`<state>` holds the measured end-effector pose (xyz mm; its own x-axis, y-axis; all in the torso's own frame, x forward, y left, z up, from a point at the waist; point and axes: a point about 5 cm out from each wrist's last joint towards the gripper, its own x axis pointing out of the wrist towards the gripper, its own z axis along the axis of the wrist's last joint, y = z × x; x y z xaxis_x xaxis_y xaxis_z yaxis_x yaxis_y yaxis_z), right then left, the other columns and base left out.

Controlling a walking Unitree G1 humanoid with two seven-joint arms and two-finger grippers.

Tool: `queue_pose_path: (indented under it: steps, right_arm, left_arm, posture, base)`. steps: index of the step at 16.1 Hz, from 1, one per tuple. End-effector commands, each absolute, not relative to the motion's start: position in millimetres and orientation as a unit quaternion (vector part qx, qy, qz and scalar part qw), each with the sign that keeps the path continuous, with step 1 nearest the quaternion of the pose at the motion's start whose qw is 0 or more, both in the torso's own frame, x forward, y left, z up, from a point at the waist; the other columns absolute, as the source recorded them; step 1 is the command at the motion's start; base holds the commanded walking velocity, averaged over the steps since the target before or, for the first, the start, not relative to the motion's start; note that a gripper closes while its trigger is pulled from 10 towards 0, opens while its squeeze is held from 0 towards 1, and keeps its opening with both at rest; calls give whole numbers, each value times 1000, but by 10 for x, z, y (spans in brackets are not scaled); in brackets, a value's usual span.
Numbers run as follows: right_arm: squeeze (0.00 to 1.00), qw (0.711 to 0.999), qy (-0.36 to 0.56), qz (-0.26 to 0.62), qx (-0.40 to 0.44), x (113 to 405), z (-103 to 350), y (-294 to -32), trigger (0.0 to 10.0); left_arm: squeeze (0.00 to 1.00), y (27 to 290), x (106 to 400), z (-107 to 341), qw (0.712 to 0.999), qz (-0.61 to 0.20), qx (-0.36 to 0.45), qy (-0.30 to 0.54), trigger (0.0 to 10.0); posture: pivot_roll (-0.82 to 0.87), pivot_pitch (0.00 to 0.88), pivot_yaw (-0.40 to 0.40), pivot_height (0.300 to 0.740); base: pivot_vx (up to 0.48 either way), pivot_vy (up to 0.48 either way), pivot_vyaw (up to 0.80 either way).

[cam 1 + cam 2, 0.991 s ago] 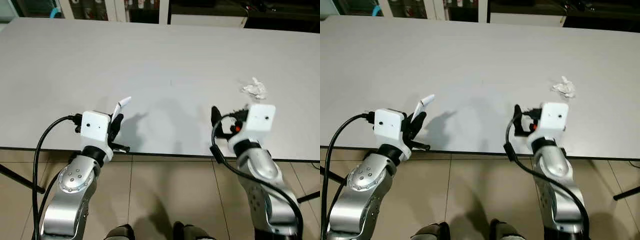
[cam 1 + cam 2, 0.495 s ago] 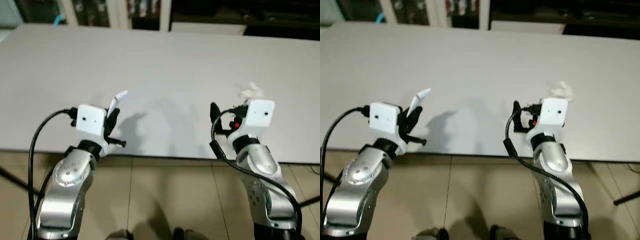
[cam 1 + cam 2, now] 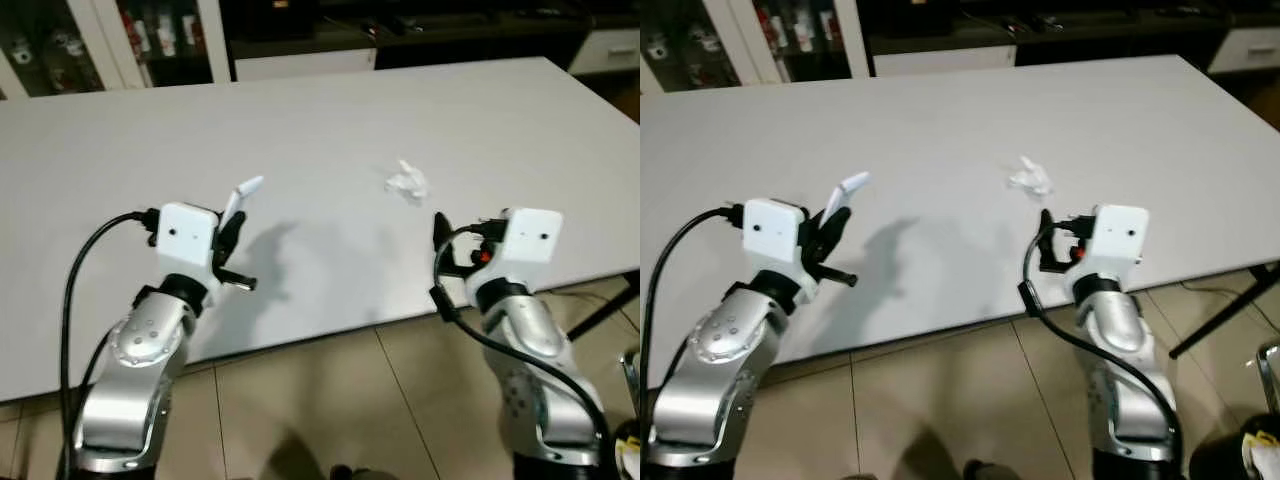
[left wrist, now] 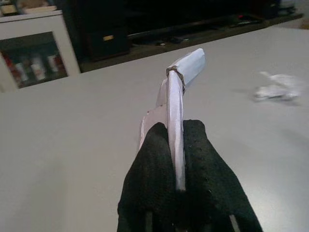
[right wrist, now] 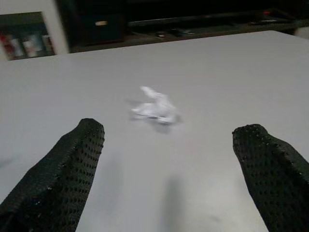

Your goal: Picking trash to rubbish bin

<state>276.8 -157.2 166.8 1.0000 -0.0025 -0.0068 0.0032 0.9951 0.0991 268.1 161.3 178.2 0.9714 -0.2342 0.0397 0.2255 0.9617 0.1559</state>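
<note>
**Left gripper loaded, right gripper lined up on second piece**

Left gripper point(image 4: 176, 159) is clamped on a flat white paper strip point(image 4: 177, 96); the strip sticks up past the fingertips, pinched edge-on between both fingers. That arm is held forearm-up over the near edge of the white table point(image 3: 120, 140), on the robot's left.

Right gripper point(image 5: 166, 174) has its fingers spread wide, nothing between them. It hovers well above the table's near edge, pointed across the top at the crumpled tissue point(image 5: 154, 108). Tissue lies on the bare tabletop, ahead of the gripper and clearly apart from it, roughly centred in the gap in the right wrist view.

Step, as I read it: one piece of trash picked, second piece being approached. Nothing binned yet.

Next move probably needs:
- right arm reach forward and down until the fingers straddle the tissue, then close
- tissue is light and loose, so a low grasp near the table is safer; a glancing finger could push it away
- left grip must hold while the right works

A dark round object at the floor's lower right corner point(image 3: 1245, 450) may be the rubbish bin; can't confirm.
</note>
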Motion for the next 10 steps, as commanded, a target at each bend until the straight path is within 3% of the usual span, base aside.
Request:
queue_pose_path:
  steps: [1, 10]
  right_arm:
    - [0, 999, -1, 5, 42, 2776, 1689, -1562, 10000]
    - [0, 999, 9, 47, -2, 2879, 1733, -1539, 10000]
  left_arm:
    - [0, 1615, 2682, 1760, 990, -118, 75, -24, 10000]
    - [0, 1654, 2670, 1747, 990, -112, 78, -23, 10000]
  posture:
    - [-4, 91, -15, 740]
    - [-1, 76, -23, 740]
  base:
    - [274, 0, 0]
    - [273, 0, 0]
